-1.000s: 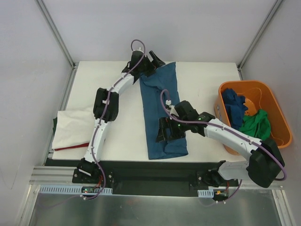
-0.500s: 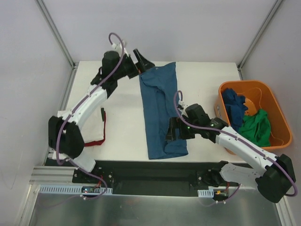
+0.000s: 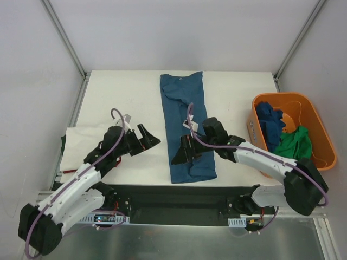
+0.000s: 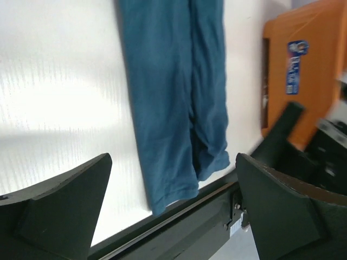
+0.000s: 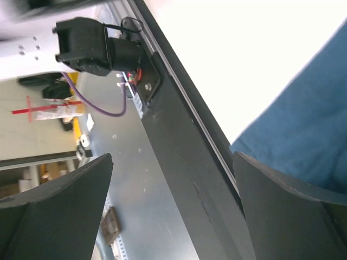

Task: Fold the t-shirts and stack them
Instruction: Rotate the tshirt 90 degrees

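Observation:
A blue t-shirt (image 3: pixel 184 124) lies folded into a long narrow strip down the middle of the table. It also shows in the left wrist view (image 4: pixel 173 97) and the right wrist view (image 5: pixel 309 130). My left gripper (image 3: pixel 149 138) is open and empty, to the left of the strip and apart from it. My right gripper (image 3: pixel 182 153) is open and empty over the strip's near left edge. A white t-shirt (image 3: pixel 81 142) lies folded at the left under my left arm, with a red edge (image 3: pixel 70 171) showing beneath it.
An orange basket (image 3: pixel 303 103) stands at the right and holds a dark blue shirt (image 3: pixel 269 122) and a green shirt (image 3: pixel 295 143). It also shows in the left wrist view (image 4: pixel 303 59). The black front rail (image 5: pixel 179 130) runs along the table's near edge.
My left arm has swung from the strip's far end back to the near left, over the white shirt, with its gripper empty. My right gripper has shifted slightly left over the strip's near end.

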Controlling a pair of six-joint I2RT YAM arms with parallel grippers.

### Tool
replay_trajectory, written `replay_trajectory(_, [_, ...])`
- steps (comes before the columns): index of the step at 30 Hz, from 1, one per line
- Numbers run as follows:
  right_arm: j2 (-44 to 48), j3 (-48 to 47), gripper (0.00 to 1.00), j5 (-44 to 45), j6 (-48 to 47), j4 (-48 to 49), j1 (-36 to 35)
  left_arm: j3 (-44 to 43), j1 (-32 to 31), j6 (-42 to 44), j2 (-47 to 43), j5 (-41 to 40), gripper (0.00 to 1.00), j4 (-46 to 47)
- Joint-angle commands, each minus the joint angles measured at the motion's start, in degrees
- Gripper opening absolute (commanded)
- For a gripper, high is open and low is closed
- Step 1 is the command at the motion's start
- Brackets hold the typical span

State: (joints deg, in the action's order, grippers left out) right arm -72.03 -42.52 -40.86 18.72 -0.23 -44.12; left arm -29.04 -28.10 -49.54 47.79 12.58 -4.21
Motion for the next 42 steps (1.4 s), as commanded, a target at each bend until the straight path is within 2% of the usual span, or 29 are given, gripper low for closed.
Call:
replay_trajectory(1, [-10.0,-1.7,0.96,-6.7,5.4,13.7,-0.3,2.8,-0.1,-0.4,-10.3,-5.2,0.99,-3.4])
replay_trajectory(7, [-19.9,3.0,0.96,-1.6,8.5,19.9,1.1,4.9,-0.1,-0.6,-11.8,-3.2,0.99,-5.9])
replay_trajectory(10, [-23.9,7.6,0.96,-1.5,12.0,27.1,2.1,4.0,-0.1,-0.6,-9.3,-1.9,0.99,-5.9])
replay_trajectory(12, [-28.7,10.6,0.96,-2.0,15.0,35.4,2.0,3.3,-0.1,0.0,-7.4,-1.8,0.99,-5.9])
replay_trajectory(13, [-30.5,11.7,0.96,-3.2,20.1,39.7,2.0,3.0,-0.1,0.1,-6.6,-1.7,0.99,-5.9])
replay_trajectory(14, [-32.6,13.2,0.96,-4.0,23.3,51.4,1.9,2.8,-0.1,0.6,-6.1,-1.2,0.99,-6.0])
replay_trajectory(16, [-40.1,16.3,0.96,-4.8,30.8,65.8,1.5,2.5,-0.1,0.7,-5.3,-1.1,0.99,-6.0])
replay_trajectory(17, [-43.1,16.7,0.96,-4.8,38.2,81.3,1.0,2.3,-0.1,0.8,-5.1,-1.2,0.99,-6.0])
replay_trajectory(18, [-48.8,15.6,0.96,-4.7,42.1,88.1,0.2,2.3,-0.1,0.8,-5.2,-1.3,0.99,-6.1])
replay_trajectory(21, [-52.2,12.9,0.96,-2.7,43.2,87.9,-4.0,2.0,-0.1,1.4,-5.6,-2.2,0.99,-6.4])
replay_trajectory(24, [-51.5,10.8,0.96,-0.5,43.1,87.8,-6.6,1.6,-0.1,1.7,-6.7,-2.9,0.99,-7.4])
replay_trajectory(29, [-48.8,8.3,0.96,-0.9,42.1,84.2,-6.5,1.4,-0.1,2.6,-8.1,-4.3,0.99,-8.7])
replay_trajectory(33, [-42.4,7.0,0.96,-1.7,39.9,78.1,-6.4,0.3,-0.1,3.1,-8.9,-4.8,0.99,-10.3])
replay_trajectory(36, [-32.9,6.1,0.96,-1.2,32.9,65.3,-6.6,-0.4,-0.1,3.6,-10.1,-5.5,0.99,-11.7])
replay_trajectory(39, [-21.9,2.9,0.96,0.4,22.0,46.9,-6.9,-0.8,-0.1,4.1,-11.4,-6.1,0.99,-12.6])
replay_trajectory(40, [-19.4,1.6,0.96,1.8,18.4,33.3,-7.3,-0.8,-0.1,4.2,-11.6,-6.2,0.99,-12.8])
replay_trajectory(41, [-14.9,0.3,0.96,3.7,11.7,26.9,-7.6,-1.0,-0.1,4.4,-11.9,-6.2,0.99,-13.4])
replay_trajectory(42, [-13.2,-2.4,0.96,6.4,9.1,21.6,-8.3,-1.0,-0.1,4.4,-12.1,-6.1,0.99,-13.7])
